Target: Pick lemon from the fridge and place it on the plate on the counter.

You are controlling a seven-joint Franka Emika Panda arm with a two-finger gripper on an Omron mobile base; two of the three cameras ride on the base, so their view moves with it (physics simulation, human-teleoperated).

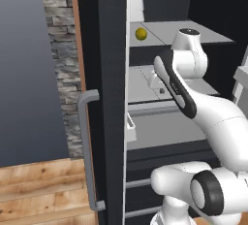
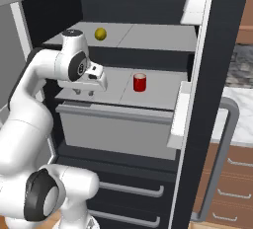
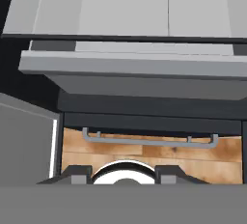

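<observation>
Left base view: fridge point(image 1: 114, 98), door open, long grey bar handle point(image 1: 87, 151) on the door's outer face. Lemon point(image 1: 141, 34) on the upper grey shelf point(image 1: 193, 31), near its left front. White arm reaches into the compartment at the level of the shelf below; the hand is partly hidden behind the forearm.

Right base view: lemon point(image 2: 100, 34) on the upper shelf, left of centre. Red can point(image 2: 140, 82) upright on the middle shelf point(image 2: 148, 97). Gripper point(image 2: 84, 93) points down over that shelf's left part, well apart from the lemon; finger spacing cannot be told; nothing seen held. Counter point(image 2: 239, 119) at right.

Hand view: fingertips point(image 3: 75, 174) at bottom edge, set apart, nothing between them. Grey drawer front point(image 3: 140, 73) below the shelf.
</observation>
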